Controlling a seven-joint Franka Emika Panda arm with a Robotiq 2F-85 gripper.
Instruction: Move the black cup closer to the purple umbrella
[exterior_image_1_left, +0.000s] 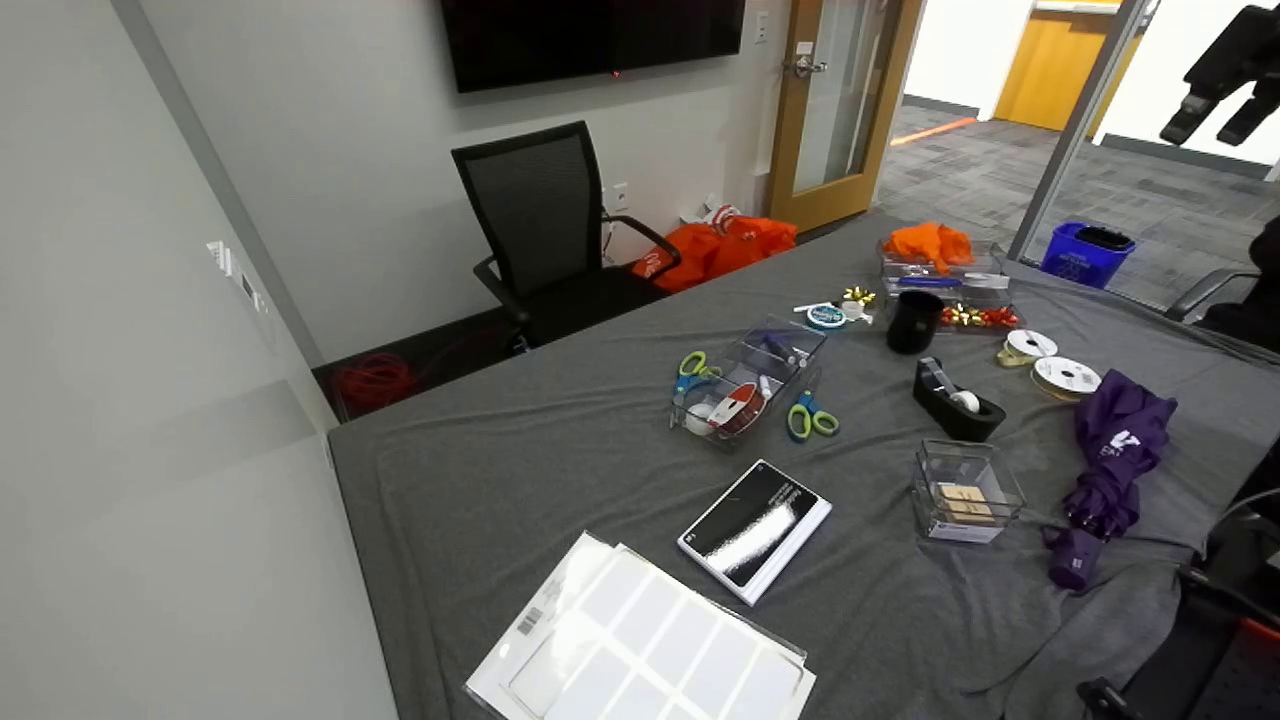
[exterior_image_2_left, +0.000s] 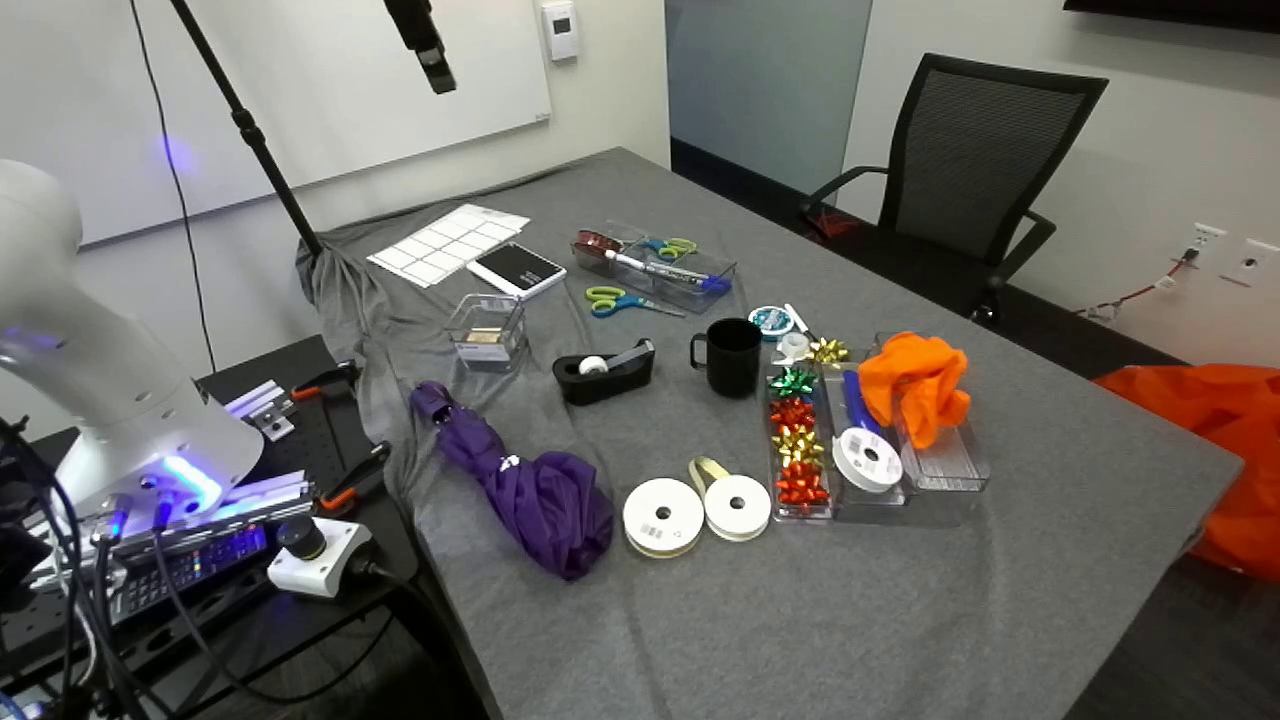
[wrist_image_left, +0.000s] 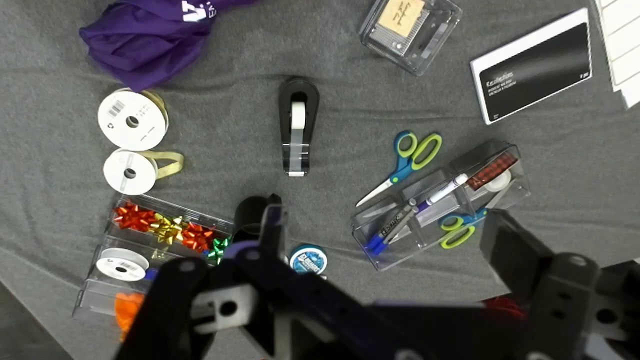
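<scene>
Black cup (exterior_image_2_left: 735, 360) upright on gray cloth (exterior_image_2_left: 850, 620), apart from purple umbrella (exterior_image_2_left: 535, 495); gripper (exterior_image_1_left: 1207, 130) up in the air.
Jaws spread wide, holding nothing. Cup stands just beside gift bows (exterior_image_2_left: 797, 446), near black tape dispenser (exterior_image_2_left: 603, 384); ribbon spools (exterior_image_2_left: 648, 530) lie between the bows and the umbrella.

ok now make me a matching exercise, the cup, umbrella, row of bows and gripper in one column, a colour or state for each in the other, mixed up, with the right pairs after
1. cup
2. umbrella
3. row of bows
4. gripper

A. purple, lying down
B. open, up in the air
C. black, standing upright
D. red, gold and green

Right pairs: 1-C, 2-A, 3-D, 4-B
</scene>
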